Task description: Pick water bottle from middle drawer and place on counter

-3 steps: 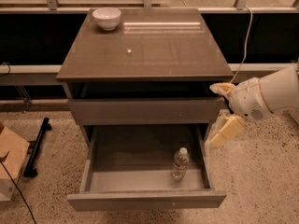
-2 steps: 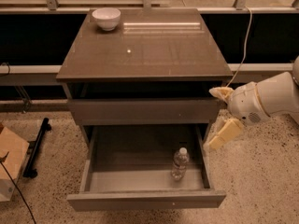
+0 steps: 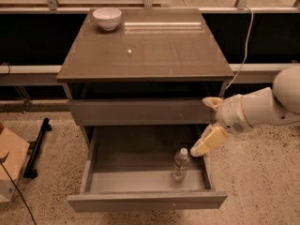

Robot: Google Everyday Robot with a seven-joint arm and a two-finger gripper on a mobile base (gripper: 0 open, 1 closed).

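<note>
The cream claw (image 3: 201, 125) hangs wide open, holding nothing, beside the pulled-out grey middle drawer (image 3: 145, 201), probably to reach the small clear plastic water bottle (image 3: 180, 164) standing inside.

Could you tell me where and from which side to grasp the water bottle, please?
I would grip the water bottle around its upper body, just under the white cap, coming down from above. It appears to stand upright close to the middle drawer's front and right walls, so low side access looks tight. The gripper hangs open beside the cap.
</note>
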